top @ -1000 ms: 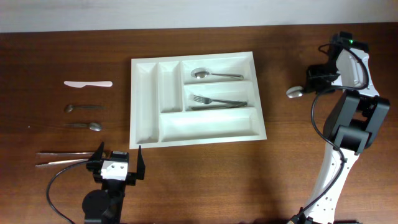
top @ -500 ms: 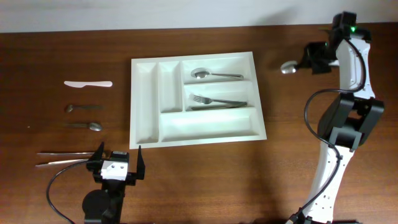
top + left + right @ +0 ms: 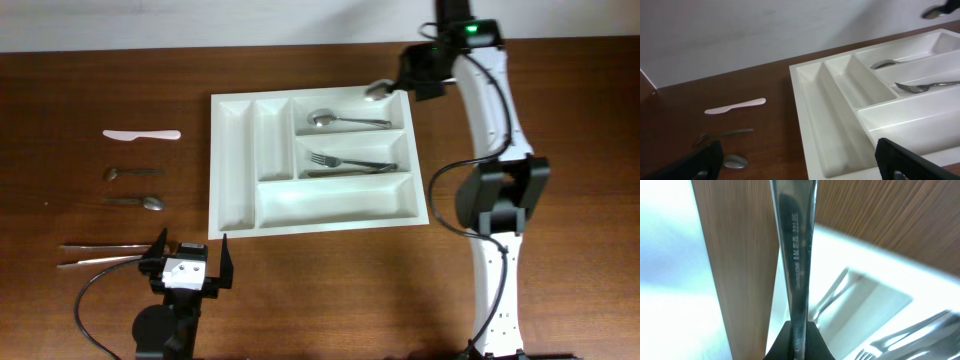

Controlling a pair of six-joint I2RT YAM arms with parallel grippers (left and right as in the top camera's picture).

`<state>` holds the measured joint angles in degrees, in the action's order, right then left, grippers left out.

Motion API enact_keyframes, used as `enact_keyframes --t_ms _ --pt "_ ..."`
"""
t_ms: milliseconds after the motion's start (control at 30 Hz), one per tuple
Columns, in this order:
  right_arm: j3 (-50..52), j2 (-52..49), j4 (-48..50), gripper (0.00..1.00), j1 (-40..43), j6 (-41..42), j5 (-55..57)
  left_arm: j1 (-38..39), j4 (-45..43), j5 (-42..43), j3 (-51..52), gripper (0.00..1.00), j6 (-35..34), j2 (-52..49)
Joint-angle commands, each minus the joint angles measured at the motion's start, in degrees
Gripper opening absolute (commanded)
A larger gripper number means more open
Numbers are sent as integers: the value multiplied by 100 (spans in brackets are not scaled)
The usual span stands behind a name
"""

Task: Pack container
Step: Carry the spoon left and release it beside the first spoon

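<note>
The white container (image 3: 330, 203) lies at the table's middle, with a spoon (image 3: 345, 120) in its top long compartment and a fork (image 3: 350, 162) in the middle one. My right gripper (image 3: 405, 80) is shut on a metal spoon (image 3: 378, 90) and holds it over the container's far right corner. In the right wrist view the jaws (image 3: 799, 340) clamp the spoon's handle (image 3: 797, 255) above the container (image 3: 880, 295). My left gripper (image 3: 190, 262) is open and empty near the table's front edge; its view shows the container (image 3: 810, 110) ahead.
Left of the container lie a white plastic knife (image 3: 142, 134), a small spoon (image 3: 133, 173), a larger spoon (image 3: 135, 202) and a pair of long metal tongs (image 3: 100, 255). The knife (image 3: 735, 106) and a spoon (image 3: 735, 161) also show in the left wrist view.
My right arm has swung left from the table's right side to the container's far right corner, carrying the spoon. The left arm has not moved.
</note>
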<state>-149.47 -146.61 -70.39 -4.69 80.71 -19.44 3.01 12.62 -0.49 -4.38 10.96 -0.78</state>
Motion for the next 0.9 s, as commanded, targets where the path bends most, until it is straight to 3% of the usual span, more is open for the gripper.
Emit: enact_keyframes --t_ms 0,100,567,700,867 --pt "-131 61 98 7 -494 828 63 -4 -7 -39 55 99 72 48" --pt "-107 61 96 10 -793 1158 81 -4 -7 -39 55 99 72 48" --pt "-107 61 94 13 -1222 1272 356 -4 -7 -39 55 99 72 48" --pt "-109 61 170 24 -1132 970 407 -4 -7 -39 55 99 72 48" --pt "-122 63 219 40 -710 -232 710 -4 -7 -39 55 99 72 48"
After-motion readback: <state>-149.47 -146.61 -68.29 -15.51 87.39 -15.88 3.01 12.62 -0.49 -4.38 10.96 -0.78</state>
